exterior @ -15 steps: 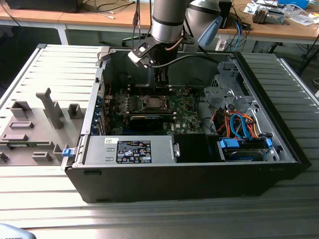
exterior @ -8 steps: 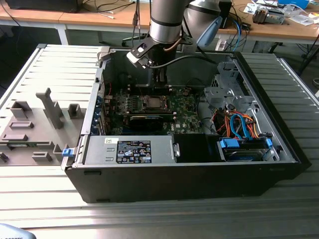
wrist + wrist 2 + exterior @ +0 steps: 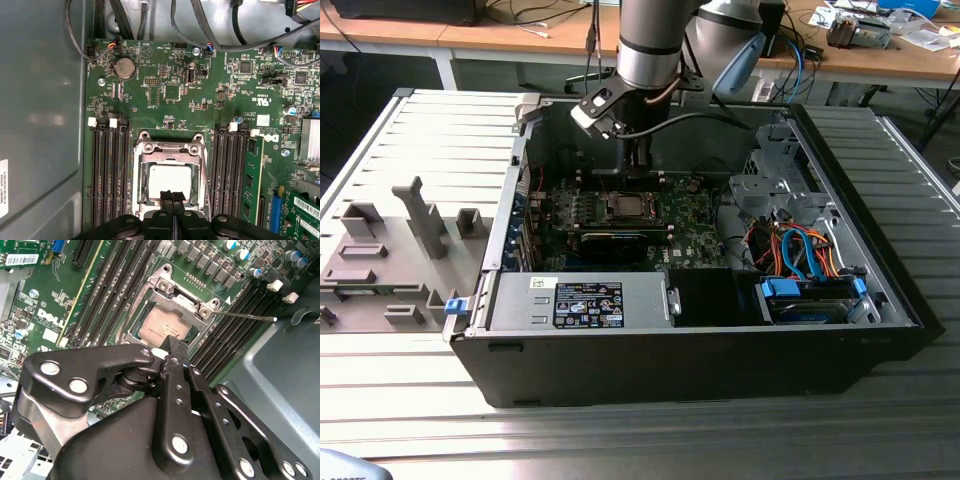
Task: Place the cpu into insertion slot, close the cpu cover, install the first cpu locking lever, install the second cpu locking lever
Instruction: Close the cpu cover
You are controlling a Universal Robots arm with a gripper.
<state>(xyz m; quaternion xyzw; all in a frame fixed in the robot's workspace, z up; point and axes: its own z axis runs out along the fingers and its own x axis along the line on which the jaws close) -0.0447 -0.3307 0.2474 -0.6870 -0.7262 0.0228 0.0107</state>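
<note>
Chip (image 3: pixel 170 178) seated in socket (image 3: pixel 142 150) inside opened computer case (image 3: pixel 720 345)

On the green board (image 3: pixel 165 107), the socket is flanked by memory slots (image 3: pixel 107 170). The gripper (image 3: pixel 172 195) is held over the chip's edge, fingers (image 3: pixel 166 198) pressed together, nothing grasped, its black linkage hiding the socket's near rim.

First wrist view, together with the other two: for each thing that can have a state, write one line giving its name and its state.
cpu: seated in the insertion slot.
cpu cover: lying flat, framing the chip.
locking lever: jutting out sideways, apparently unlatched.
gripper: shut, empty, tips at the cover's edge.
computer case: open, side panel off.
</note>
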